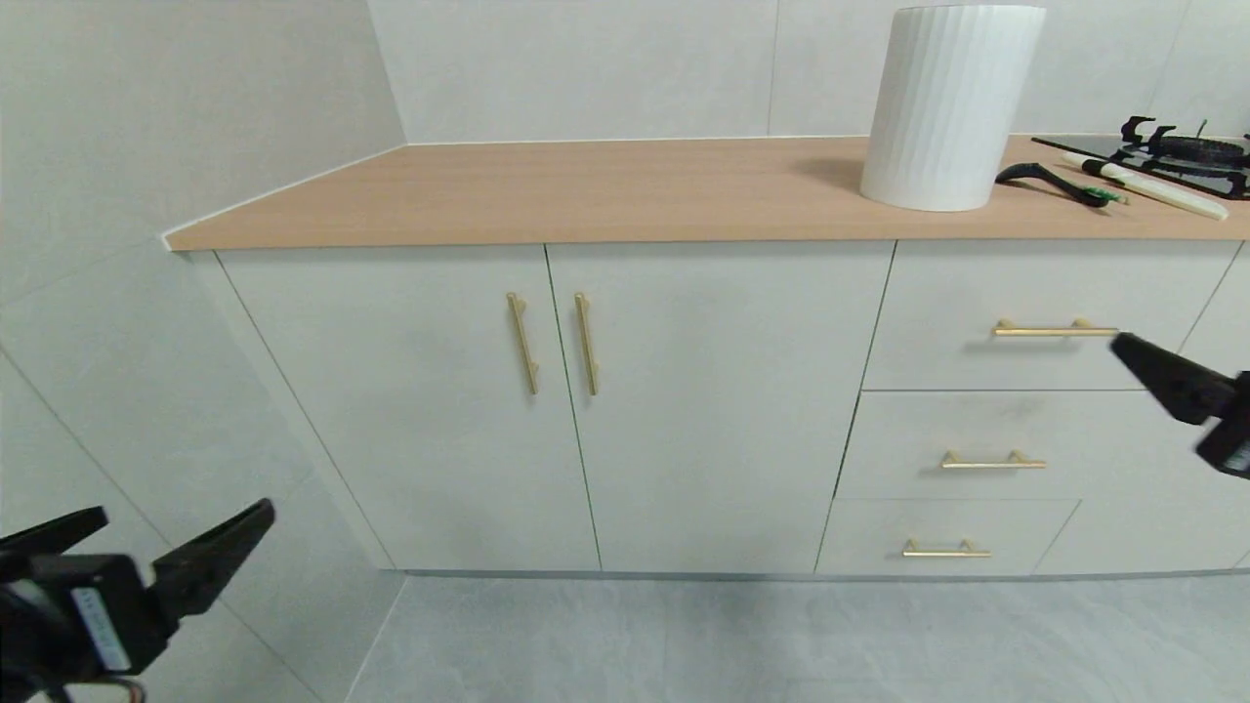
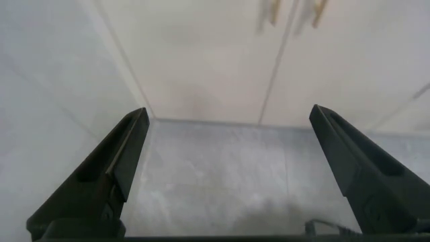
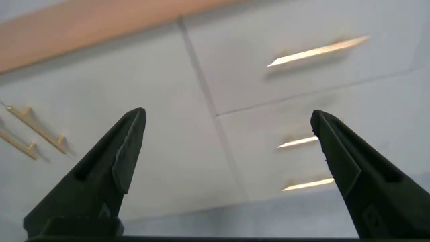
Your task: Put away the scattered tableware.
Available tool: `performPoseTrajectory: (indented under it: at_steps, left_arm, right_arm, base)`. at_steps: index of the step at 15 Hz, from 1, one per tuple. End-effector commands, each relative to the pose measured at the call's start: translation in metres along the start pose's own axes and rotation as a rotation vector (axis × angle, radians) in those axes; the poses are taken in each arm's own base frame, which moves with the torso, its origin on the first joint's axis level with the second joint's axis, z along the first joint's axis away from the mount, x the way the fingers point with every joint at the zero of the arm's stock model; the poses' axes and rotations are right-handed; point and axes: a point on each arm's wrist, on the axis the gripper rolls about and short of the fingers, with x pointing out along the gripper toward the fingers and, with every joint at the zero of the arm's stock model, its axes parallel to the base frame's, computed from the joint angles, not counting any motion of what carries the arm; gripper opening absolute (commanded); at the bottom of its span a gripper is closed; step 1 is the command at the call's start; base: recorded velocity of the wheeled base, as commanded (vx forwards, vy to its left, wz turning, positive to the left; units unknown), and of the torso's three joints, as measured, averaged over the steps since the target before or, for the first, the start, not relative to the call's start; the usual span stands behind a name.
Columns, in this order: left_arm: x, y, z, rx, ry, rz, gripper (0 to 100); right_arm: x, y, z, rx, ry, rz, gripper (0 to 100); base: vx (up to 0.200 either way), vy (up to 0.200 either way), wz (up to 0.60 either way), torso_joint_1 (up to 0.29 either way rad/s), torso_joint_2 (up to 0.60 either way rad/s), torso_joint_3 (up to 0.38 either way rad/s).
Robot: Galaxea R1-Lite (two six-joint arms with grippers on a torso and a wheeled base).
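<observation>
Currently both claws are empty. The left claw (image 2: 228, 111) is spread wide and hangs low, facing the floor at the foot of the cabinet doors (image 1: 557, 410). The right claw (image 3: 228, 113) is likewise spread and faces the drawers. In the head view its fingertip (image 1: 1133, 349) sits just beside the end of the top drawer handle (image 1: 1053, 330), not touching it as far as can be seen.

Status: no item is stowed yet. All three drawers and both doors are shut, so the whole task remains. Judged from this position, opening the top drawer is the probable first step.

Task items lie on the bench (image 1: 586, 190), above and beyond the right claw and well apart from the left claw:
- Black utensil (image 1: 1045, 180): curved handle, green tip, lying flat.
- White utensil (image 1: 1162, 190): long and slim with a dark section near one end, lying flat just beyond the black one. Its type cannot be told.

A tall ribbed white cylinder (image 1: 947, 107) stands upright beside them. A black burner grate (image 1: 1187, 146) sits farther out.
</observation>
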Motion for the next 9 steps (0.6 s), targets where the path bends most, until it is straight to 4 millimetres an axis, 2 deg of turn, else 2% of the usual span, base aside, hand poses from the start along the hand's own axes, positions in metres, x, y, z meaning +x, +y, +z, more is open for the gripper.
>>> performPoseTrajectory:
  at_steps: [1, 3, 4, 5, 9]
  left_arm:
    - [-0.043, 0.037, -0.025, -0.046, -0.146, 0.050, 100]
    - [-0.060, 0.050, -0.042, -0.061, -0.187, 0.091, 100]
    - [-0.064, 0.052, -0.045, -0.063, -0.189, 0.100, 100]
    - [-0.074, 0.058, -0.056, -0.065, -0.184, 0.125, 100]
    - [-0.092, 0.065, -0.084, -0.099, -0.229, 0.200, 100]
  right_arm:
    - [-0.100, -0.065, -0.002, -0.096, -0.237, -0.110, 100]
    - [-0.140, -0.079, -0.012, -0.178, -0.270, -0.154, 100]
    - [-0.148, -0.082, -0.017, -0.195, -0.277, -0.164, 100]
    - [-0.168, -0.089, -0.028, -0.242, -0.293, -0.182, 100]
    - [-0.174, -0.085, -0.028, -0.258, -0.347, -0.335, 100]
  base:
    - [0.000, 0.000, 0.00, 0.000, 0.00, 0.000]
    - [0.000, 0.000, 0.00, 0.000, 0.00, 0.000]
    - [0.000, 0.000, 0.00, 0.000, 0.00, 0.000]
    - [0.000, 0.000, 0.00, 0.000, 0.00, 0.000]
    - [0.000, 0.000, 0.00, 0.000, 0.00, 0.000]
